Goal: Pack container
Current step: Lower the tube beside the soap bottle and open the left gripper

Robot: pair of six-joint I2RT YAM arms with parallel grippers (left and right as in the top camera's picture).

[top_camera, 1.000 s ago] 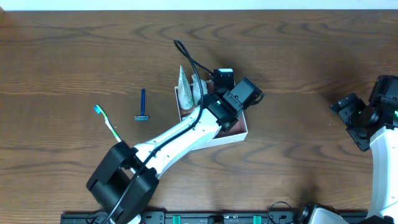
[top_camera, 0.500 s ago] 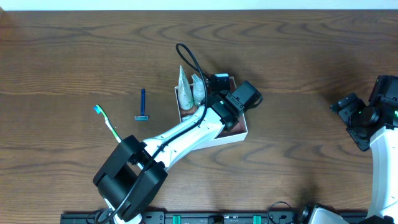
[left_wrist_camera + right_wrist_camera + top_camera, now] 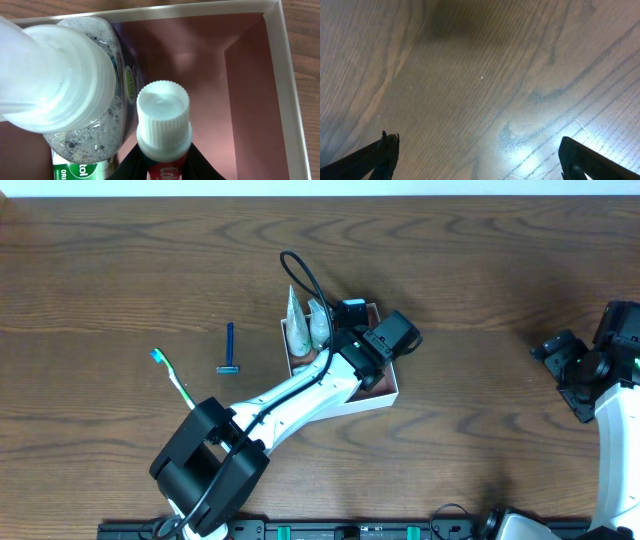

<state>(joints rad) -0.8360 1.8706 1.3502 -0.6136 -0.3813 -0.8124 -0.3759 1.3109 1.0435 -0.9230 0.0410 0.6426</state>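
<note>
The container point(image 3: 389, 394) is a shallow white box with a pinkish-brown inside, at the table's middle; its white wall also shows in the left wrist view point(image 3: 286, 75). My left gripper point(image 3: 347, 346) is inside it, shut on a red toothpaste tube point(image 3: 164, 120) with a white ribbed cap, cap pointing up toward the wrist camera. A clear bottle point(image 3: 65, 85) with a white cap and a green-labelled tube point(image 3: 80, 169) lie in the box's left part, close beside the toothpaste. My right gripper point(image 3: 562, 366) is open and empty over bare wood at the far right point(image 3: 480, 155).
A blue razor point(image 3: 229, 350) and a green-and-white toothbrush point(image 3: 172, 378) lie on the table left of the box. The two tubes point(image 3: 300, 328) stick out over the box's back-left wall. My left arm's cable loops above the box.
My left arm swung slightly and the gripper sank a little within the box a second ago. It has held still for the last half second. The right arm has not moved.
</note>
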